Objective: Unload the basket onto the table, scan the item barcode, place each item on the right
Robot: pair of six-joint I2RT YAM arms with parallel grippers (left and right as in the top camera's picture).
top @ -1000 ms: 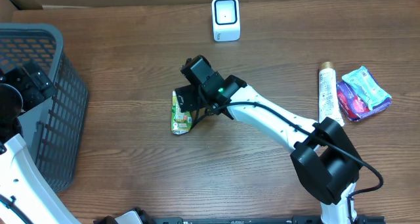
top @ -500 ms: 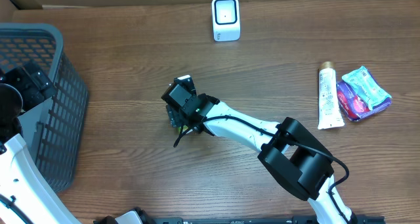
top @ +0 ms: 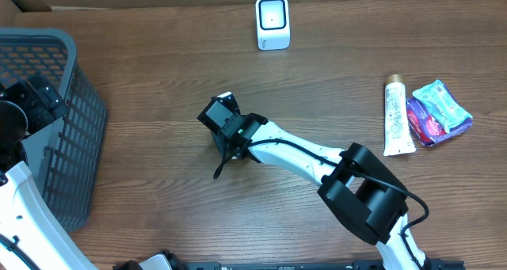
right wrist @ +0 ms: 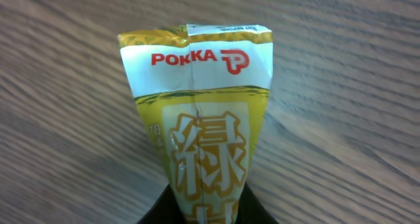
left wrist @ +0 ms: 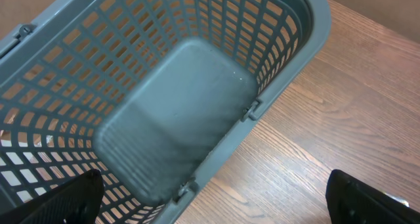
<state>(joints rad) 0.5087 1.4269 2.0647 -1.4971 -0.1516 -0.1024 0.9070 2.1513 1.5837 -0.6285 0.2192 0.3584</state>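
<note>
1. Pack (right wrist: 197, 112), a yellow Pokka drink, is held just off the table (top: 158, 191), nearer the robot than the scanner (top: 272, 22), off to its left and well apart from it.
2. Right gripper (top: 220, 126) sits right over it. In the wrist view the pack's near end narrows into the dark jaws, so it's clamped on the pack.
3. Left gripper (left wrist: 220, 204) hangs spread wide above the basket (left wrist: 289, 46), far left of the scanner, holding nothing.
4. Step in hand, by my read: the pick-up, with the lift just begun.
5. Next move calls for raising the pack, carrying it to the scanner and turning its barcode to the window. No barcode shows here.
</note>
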